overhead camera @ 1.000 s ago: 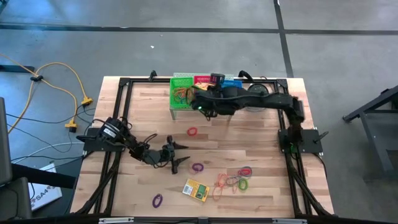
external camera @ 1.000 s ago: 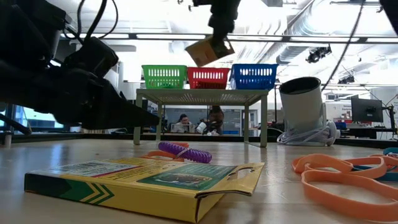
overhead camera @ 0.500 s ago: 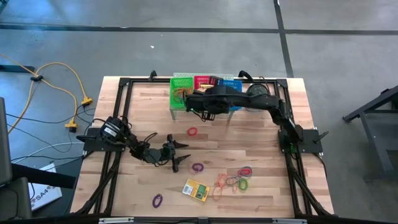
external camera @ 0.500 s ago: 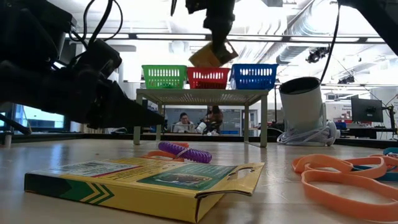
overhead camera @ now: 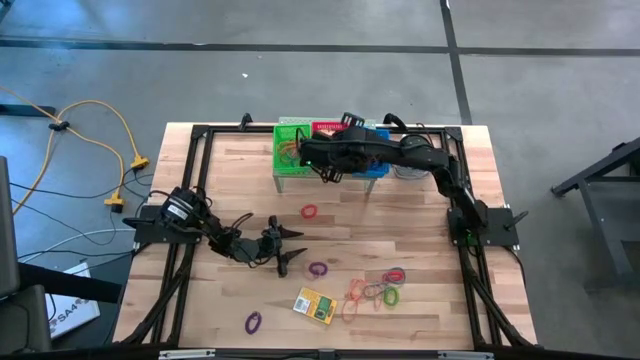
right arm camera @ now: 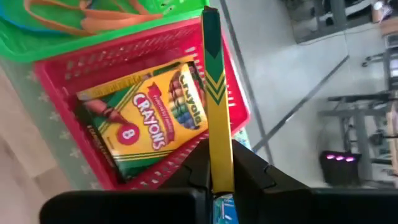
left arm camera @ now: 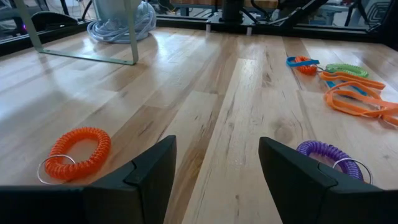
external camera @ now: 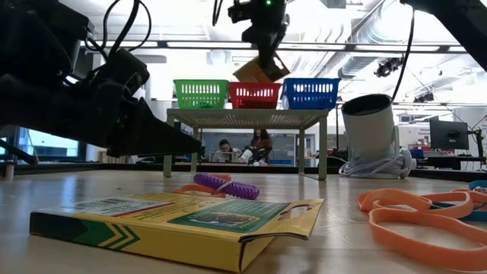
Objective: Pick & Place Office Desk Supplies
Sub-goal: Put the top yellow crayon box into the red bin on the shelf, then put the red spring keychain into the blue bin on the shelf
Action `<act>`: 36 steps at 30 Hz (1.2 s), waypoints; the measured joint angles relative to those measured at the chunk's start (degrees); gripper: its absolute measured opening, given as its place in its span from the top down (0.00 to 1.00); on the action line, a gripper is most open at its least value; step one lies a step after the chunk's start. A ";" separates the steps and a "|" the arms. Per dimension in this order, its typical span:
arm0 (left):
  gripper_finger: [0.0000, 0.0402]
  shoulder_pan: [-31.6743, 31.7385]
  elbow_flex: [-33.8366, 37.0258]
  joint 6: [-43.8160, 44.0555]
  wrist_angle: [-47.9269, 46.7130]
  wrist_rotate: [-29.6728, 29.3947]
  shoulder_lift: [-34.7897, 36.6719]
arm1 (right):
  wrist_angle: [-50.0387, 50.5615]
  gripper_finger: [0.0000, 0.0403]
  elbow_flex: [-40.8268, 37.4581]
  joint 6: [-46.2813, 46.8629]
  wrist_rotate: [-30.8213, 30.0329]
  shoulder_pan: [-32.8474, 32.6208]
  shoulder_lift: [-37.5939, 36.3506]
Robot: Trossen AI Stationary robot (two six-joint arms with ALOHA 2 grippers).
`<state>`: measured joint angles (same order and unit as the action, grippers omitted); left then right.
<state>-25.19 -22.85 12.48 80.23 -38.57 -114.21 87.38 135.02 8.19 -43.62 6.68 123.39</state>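
My right gripper [right arm camera: 219,177] is shut on a yellow-and-green crayon box [right arm camera: 214,93] above the red basket [right arm camera: 68,74]; in the low view the box [external camera: 259,70] hangs just above the baskets. A second crayon box [right arm camera: 146,118] lies flat inside the red basket. Another crayon box [overhead camera: 315,305] lies flat on the table near the front. Rubber bands [overhead camera: 380,290] lie loose beside it. My left gripper [overhead camera: 285,250] stands open low over the table, with an orange coiled band [left arm camera: 74,152] and a purple one [left arm camera: 329,155] lying ahead of its fingers. My right gripper pinches the crayon box by its two flat faces, at the end nearest the wrist [right arm camera: 219,163], between its two fingers. The fingers slant down from above. The box stands edge-on, reaches out ahead of the fingers and hangs tilted, clear of the red basket.
The green [external camera: 201,93], red [external camera: 255,95] and blue [external camera: 310,93] baskets stand in a row on a low metal stand [external camera: 243,118] at the table's far edge. The green one holds orange bands [right arm camera: 93,15]. A round metal tin [external camera: 370,125] stands right of the stand.
My right gripper has drawn toward the table's far edge, over the baskets, and has rolled at the wrist; the crayon box has gone along in its hold, still clear of the baskets.
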 joint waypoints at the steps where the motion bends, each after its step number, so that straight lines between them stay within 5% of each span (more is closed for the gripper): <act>1: 0.44 0.00 0.00 0.00 0.00 0.00 0.00 | 0.09 0.92 0.00 0.68 1.21 0.28 0.00; 5: 0.44 -0.11 0.00 -0.01 0.00 -0.02 0.00 | -0.04 0.89 0.00 0.80 6.12 1.55 0.00; 13: 0.44 -0.11 0.00 -0.01 0.00 0.80 0.00 | -3.27 0.82 0.01 1.33 6.22 3.51 1.77; 22: 0.44 -0.09 0.00 -0.01 0.00 1.18 0.00 | -4.09 0.48 -0.07 7.05 6.01 3.89 2.06; 28: 0.44 -0.09 0.00 -0.01 -0.02 1.20 0.00 | -4.76 0.28 -0.07 4.16 -0.96 2.26 1.36; 36: 0.44 -0.10 0.00 -0.03 -0.02 1.33 0.00 | -7.21 0.24 -0.02 -3.61 -8.72 -1.38 0.11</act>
<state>-25.29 -22.85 12.45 80.20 -37.23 -114.21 80.17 135.00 4.58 -52.33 5.30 123.50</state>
